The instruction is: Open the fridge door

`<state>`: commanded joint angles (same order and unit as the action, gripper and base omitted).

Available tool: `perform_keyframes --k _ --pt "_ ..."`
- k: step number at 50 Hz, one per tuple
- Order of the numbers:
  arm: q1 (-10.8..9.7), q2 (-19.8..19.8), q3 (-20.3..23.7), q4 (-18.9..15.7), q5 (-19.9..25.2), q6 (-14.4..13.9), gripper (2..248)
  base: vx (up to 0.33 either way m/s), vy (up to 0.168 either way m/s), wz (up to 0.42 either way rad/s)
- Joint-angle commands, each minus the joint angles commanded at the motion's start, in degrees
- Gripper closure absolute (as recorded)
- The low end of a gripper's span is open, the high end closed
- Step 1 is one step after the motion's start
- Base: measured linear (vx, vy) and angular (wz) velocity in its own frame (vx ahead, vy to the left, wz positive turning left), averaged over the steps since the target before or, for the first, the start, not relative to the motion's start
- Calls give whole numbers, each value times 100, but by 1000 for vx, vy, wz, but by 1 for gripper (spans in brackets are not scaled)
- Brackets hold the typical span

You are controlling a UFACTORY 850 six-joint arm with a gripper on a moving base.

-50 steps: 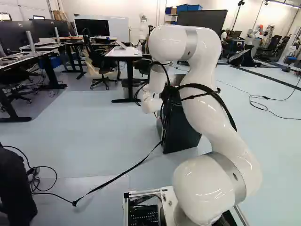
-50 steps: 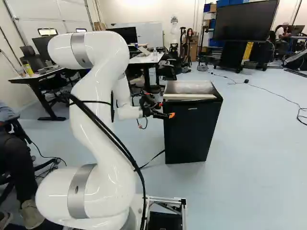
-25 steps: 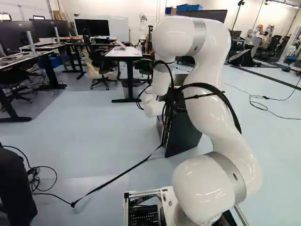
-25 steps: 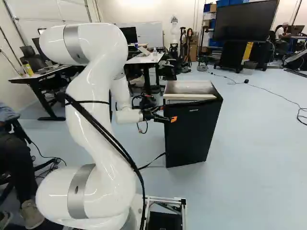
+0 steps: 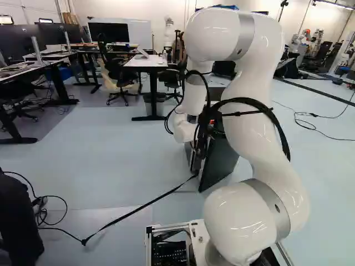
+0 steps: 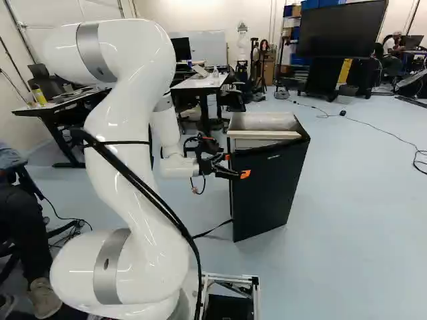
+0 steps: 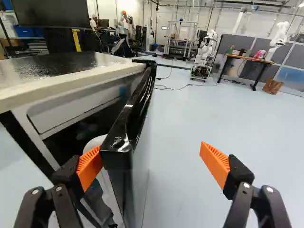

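While its lowest joint point(image 6: 189, 297) is sitting at the foot of the right base view, the white arm point(image 6: 123, 193) is rising on the left side of that frame, bending over at the upper left and sending its forearm point(image 6: 165, 130) down towards the middle. Black cables point(image 6: 150, 183) are running along the arm, and in the left base view they are looping around the forearm right of centre. Near the middle of the right base view, the wrist point(image 6: 177, 167) is lying roughly level and the gripper point(image 6: 236, 166) is pointing to the right, across the front of the fridge door point(image 6: 270, 193). In the wrist view the gripper point(image 7: 149, 152) is holding its two orange pads point(image 7: 216, 164) wide apart, with the door's free edge standing between them; one pad is reaching into the gap behind that edge, touching it or just beside it, and the other is standing well clear of the outer face. The door is standing ajar on the fridge point(image 6: 263, 121), right of centre in the right base view. Farther back, a desk point(image 5: 145, 62) is standing upper left of centre in the left base view, and a large screen point(image 6: 341, 30) is filling part of the right base view's upper right.
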<state>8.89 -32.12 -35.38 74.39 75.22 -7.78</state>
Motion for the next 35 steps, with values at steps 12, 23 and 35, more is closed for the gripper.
perform_keyframes --k 12,23,35 --pt "-43 180 337 158 0 0 3 0 0 0" --pt "-88 336 636 343 0 0 3 0 0 0" --pt "-144 495 951 570 0 0 3 0 0 0"
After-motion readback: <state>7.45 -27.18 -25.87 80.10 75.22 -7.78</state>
